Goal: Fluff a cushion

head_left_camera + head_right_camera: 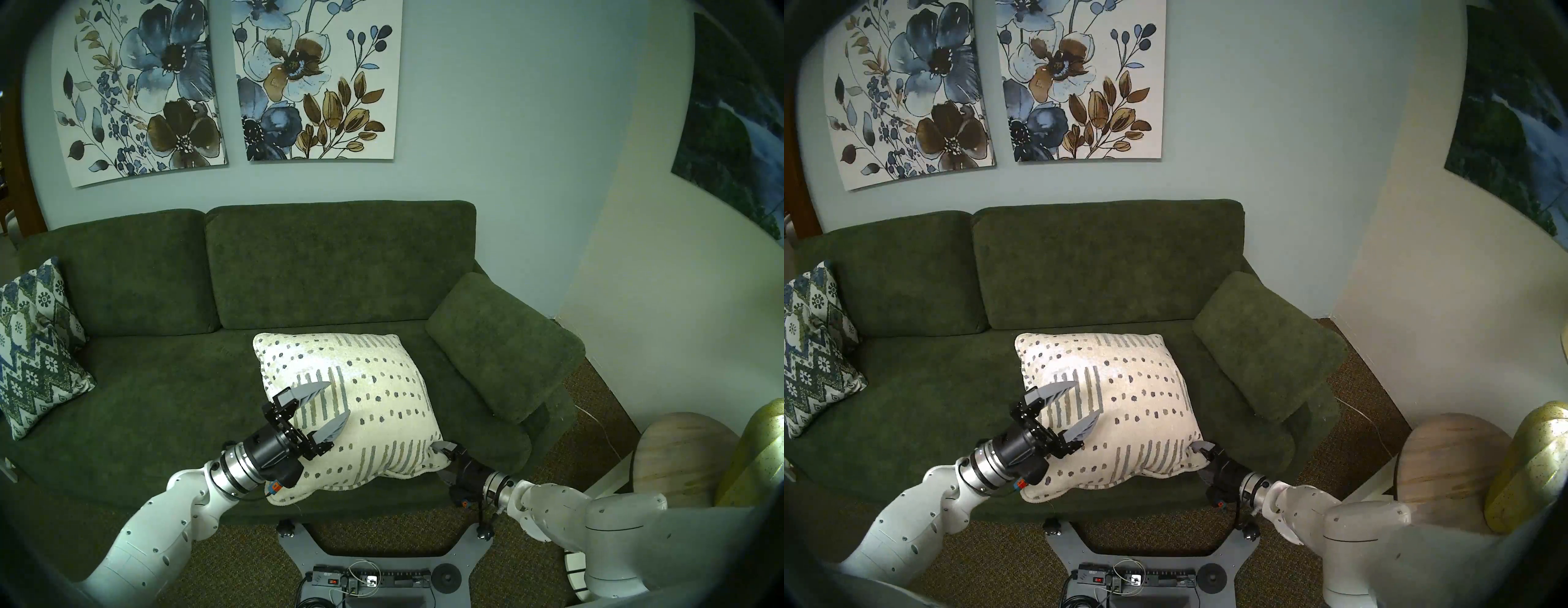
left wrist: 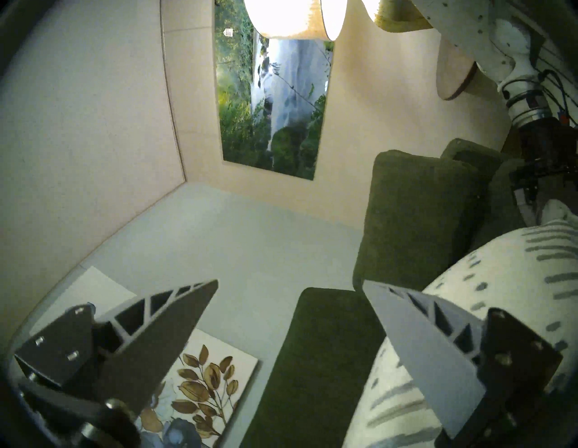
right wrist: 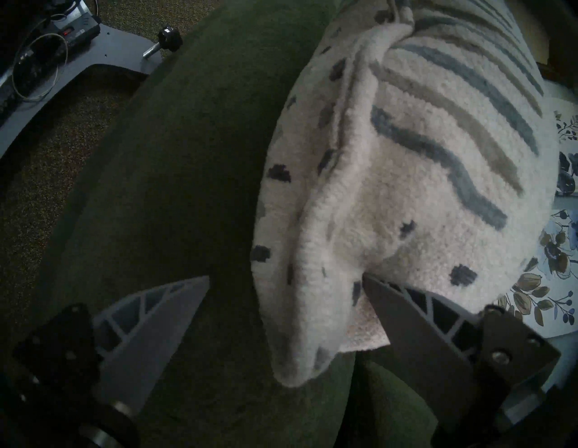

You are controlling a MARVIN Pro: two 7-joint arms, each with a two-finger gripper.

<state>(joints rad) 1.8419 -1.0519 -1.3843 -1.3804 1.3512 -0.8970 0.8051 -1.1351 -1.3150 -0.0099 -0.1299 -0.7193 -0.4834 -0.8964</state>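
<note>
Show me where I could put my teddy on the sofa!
The widest bare seat lies between the zigzag pillow and the cream cushion. A thinner bare strip runs behind the cushion, below the backrest. The right end is crowded: armrest, cushion corner and the open right pincer. The open left pincer is over the cushion.
</note>
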